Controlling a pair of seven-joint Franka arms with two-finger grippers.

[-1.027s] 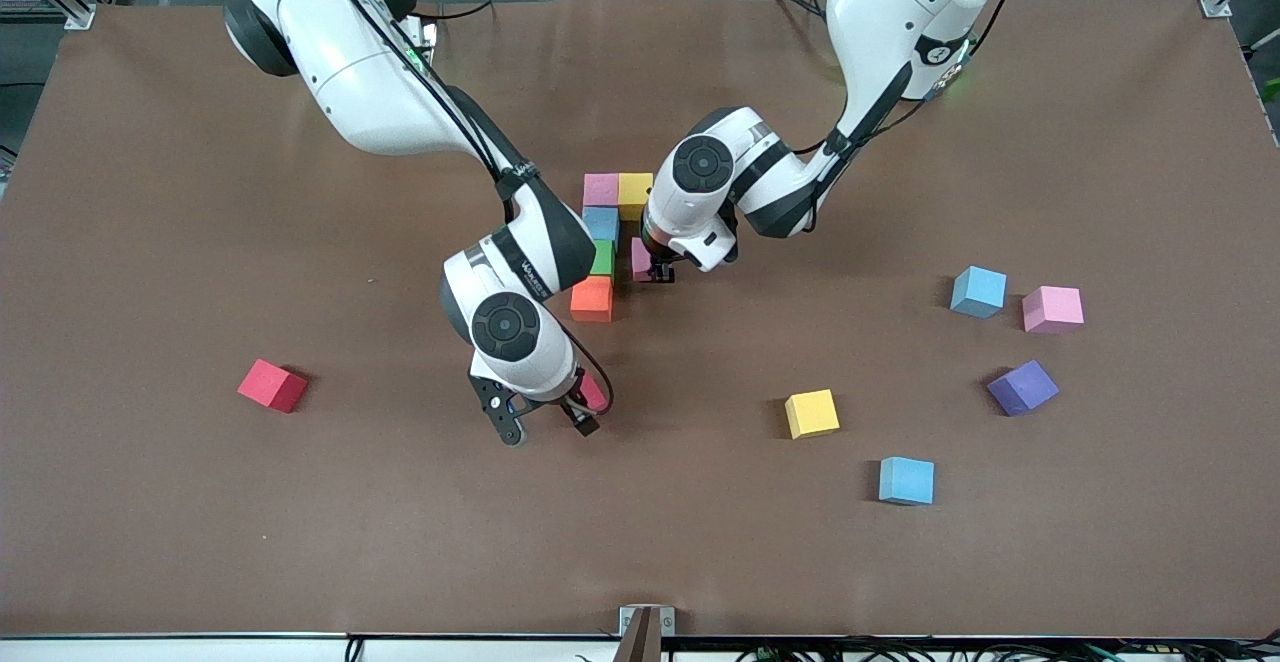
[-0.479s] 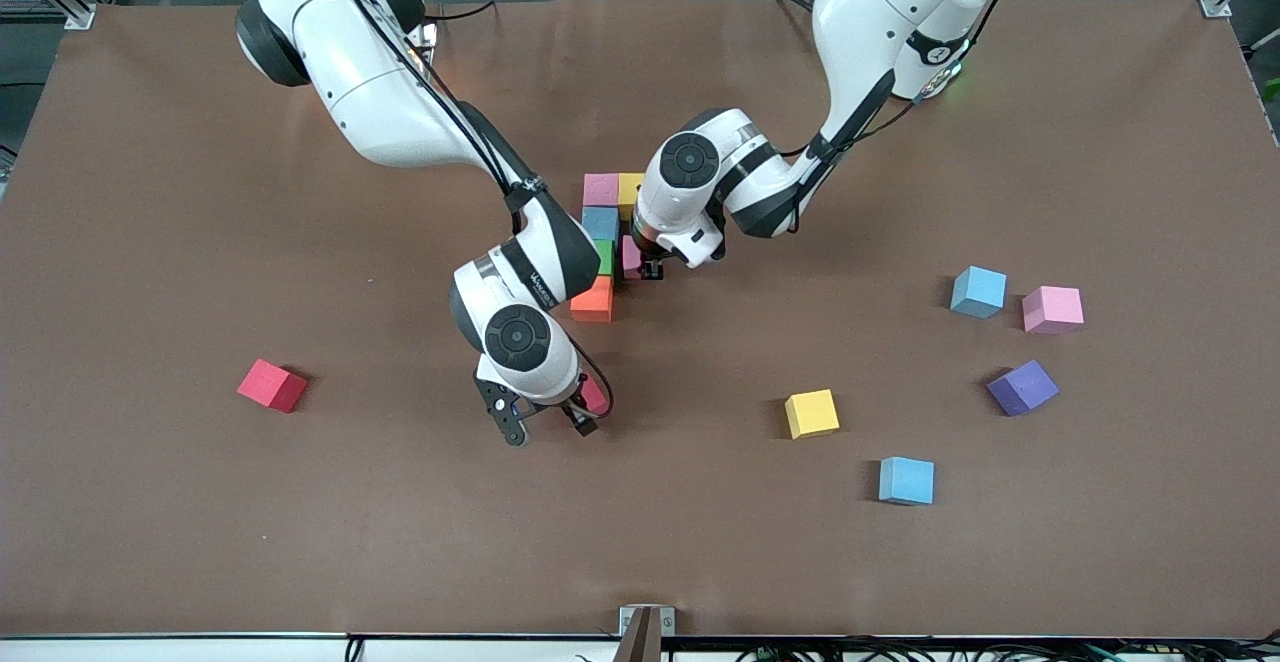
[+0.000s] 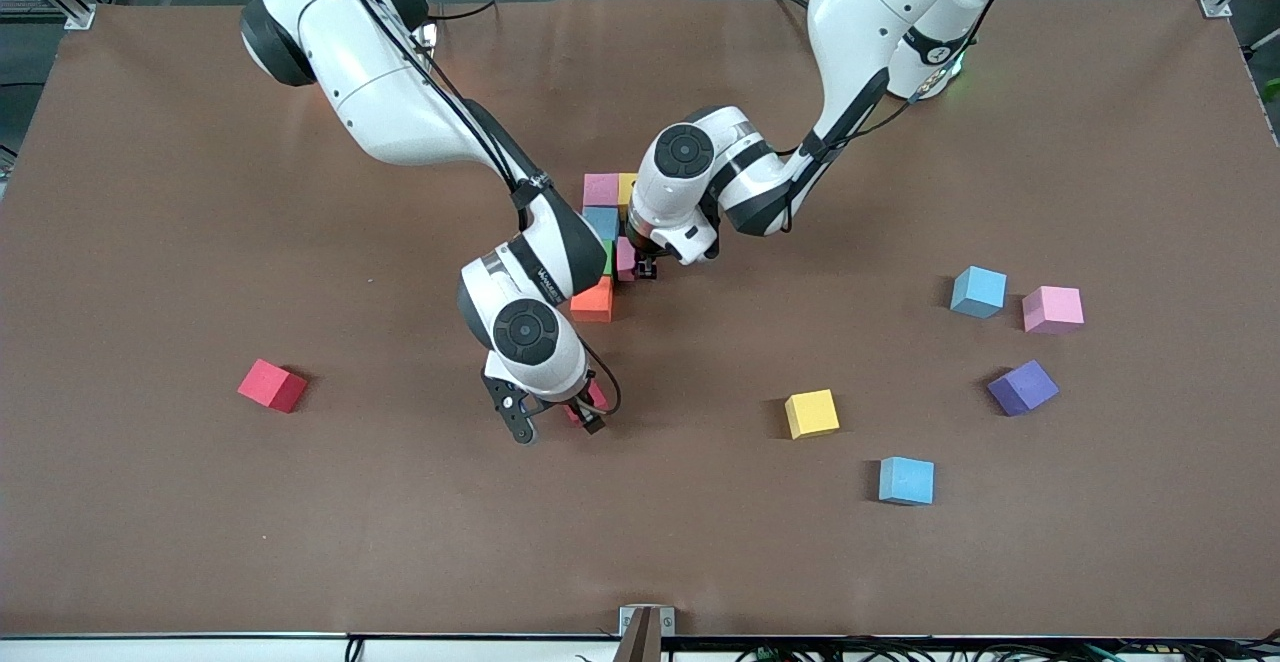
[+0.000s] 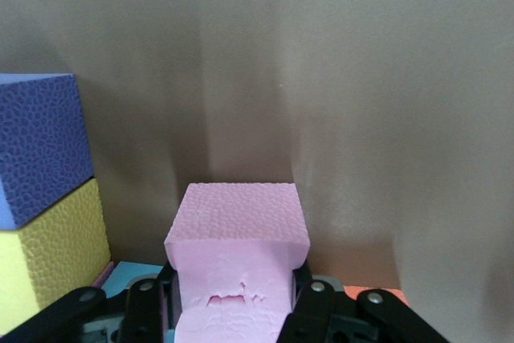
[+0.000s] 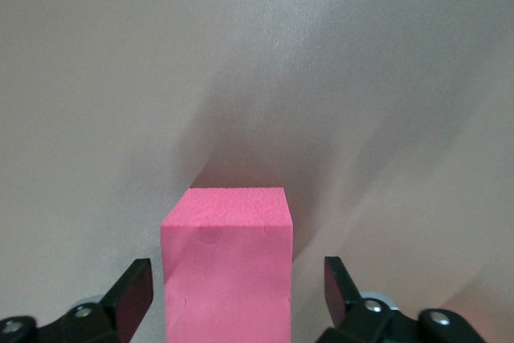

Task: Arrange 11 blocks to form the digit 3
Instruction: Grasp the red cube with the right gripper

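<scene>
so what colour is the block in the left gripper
Pale pink block, clearest in the left wrist view.

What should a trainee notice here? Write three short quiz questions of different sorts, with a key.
1. True or false: the left tool is shut on a pale pink block.
2. Which block does the open right tool straddle? A) hot pink block B) yellow C) purple
3. Fill in: the block of the unfinished digit nearest the front camera is ____.
Key: 1 true; 2 A; 3 the orange block.
</scene>
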